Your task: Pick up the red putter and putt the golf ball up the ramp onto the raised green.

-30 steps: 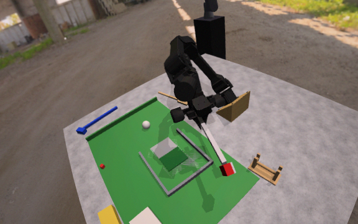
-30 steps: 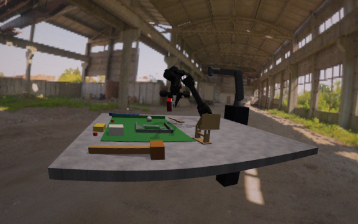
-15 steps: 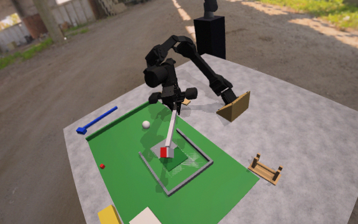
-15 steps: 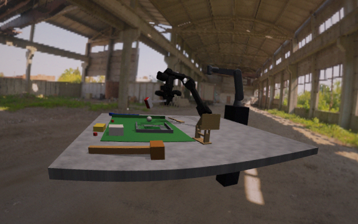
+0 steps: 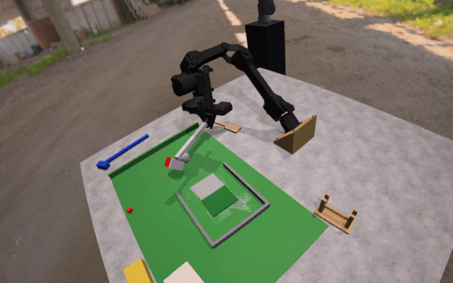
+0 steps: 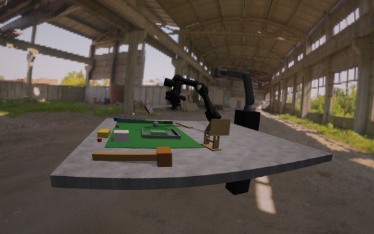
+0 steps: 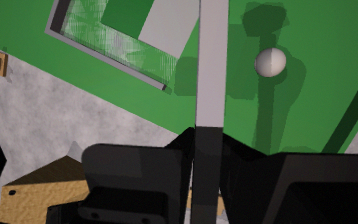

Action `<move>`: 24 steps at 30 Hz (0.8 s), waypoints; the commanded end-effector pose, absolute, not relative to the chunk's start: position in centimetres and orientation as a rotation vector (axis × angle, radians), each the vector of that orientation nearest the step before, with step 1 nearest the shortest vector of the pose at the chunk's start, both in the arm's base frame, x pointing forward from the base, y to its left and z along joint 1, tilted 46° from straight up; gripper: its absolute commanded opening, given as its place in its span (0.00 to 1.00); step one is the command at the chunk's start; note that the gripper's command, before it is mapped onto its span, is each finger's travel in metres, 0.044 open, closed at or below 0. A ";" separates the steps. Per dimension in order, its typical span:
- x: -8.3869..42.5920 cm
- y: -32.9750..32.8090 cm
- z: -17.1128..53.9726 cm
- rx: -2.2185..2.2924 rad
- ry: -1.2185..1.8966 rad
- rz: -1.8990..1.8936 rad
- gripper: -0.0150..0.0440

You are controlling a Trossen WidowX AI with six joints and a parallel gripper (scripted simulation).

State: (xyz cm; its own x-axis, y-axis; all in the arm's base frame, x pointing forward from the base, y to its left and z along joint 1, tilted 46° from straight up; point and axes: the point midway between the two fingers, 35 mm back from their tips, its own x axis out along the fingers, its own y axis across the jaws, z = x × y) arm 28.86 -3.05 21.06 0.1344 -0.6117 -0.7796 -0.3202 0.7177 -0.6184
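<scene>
Nearest on the bench (image 5: pixel 388 157) (image 6: pixel 255 156) (image 7: pixel 30 110): wooden mallet (image 6: pixel 164 156), lying flat, head to the right. Beyond it, right side, a wooden rack (image 5: pixel 330 218) (image 6: pixel 212 148) (image 7: pixel 4 65) stands by the corner of the green mat (image 5: pixel 152 220) (image 6: pixel 135 144) (image 7: pixel 320 30). A tan panel (image 5: pixel 305 135) (image 6: pixel 220 127) (image 7: pixel 45 195) stands tilted farther back, at the arm's foot.

Left side: one red cube (image 6: pixel 99 140), then yellow block (image 5: pixel 138 272) (image 6: pixel 104 132), white block (image 5: pixel 185 275) (image 6: pixel 121 136) just right of it, second red cube (image 5: pixel 129 210) (image 6: pixel 117 126) farther back.

Mid-mat: gray border (image 5: pixel 240 226) (image 6: pixel 161 137) (image 7: pixel 105 60) around the pale ramp (image 5: pixel 207 186) (image 7: pixel 170 25) and darker raised green (image 5: pixel 219 200) (image 6: pixel 158 132) (image 7: pixel 127 15). Golf ball (image 5: pixel 185 157) (image 6: pixel 156 123) (image 7: pixel 270 62) is on the mat, beyond the border — not on the raised green.

Hand (image 5: pixel 211 123) (image 6: pixel 174 106) (image 7: pixel 201 133) is pinching the red putter (image 5: pixel 190 142) (image 6: pixel 148 108) (image 7: pixel 212 65) by its shaft, head raised off the mat.

Far end: dark green rail (image 5: pixel 156 150) (image 6: pixel 145 122) (image 7: pixel 352 117) along the mat, blue putter (image 5: pixel 126 149) (image 6: pixel 130 119) outside it to the left, small wooden paddle (image 5: pixel 232 127) (image 6: pixel 184 125) to the right. Second arm (image 6: pixel 249 88) on a black pedestal (image 5: pixel 266 43) (image 6: pixel 247 119), far right.
</scene>
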 end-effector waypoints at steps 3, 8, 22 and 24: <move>26.1 -6.4 24.1 -0.720 1.424 -0.403 0.25; 23.8 -8.7 26.1 -0.646 1.386 -0.533 0.25; 21.6 -10.9 27.5 -0.575 1.365 -0.660 0.25; 21.6 -11.3 27.1 -0.570 1.382 -0.667 0.25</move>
State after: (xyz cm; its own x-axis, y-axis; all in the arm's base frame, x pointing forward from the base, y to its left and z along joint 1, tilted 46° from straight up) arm 21.57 -10.69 27.49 0.0839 -0.7158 -0.6932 0.0872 0.6983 -0.7105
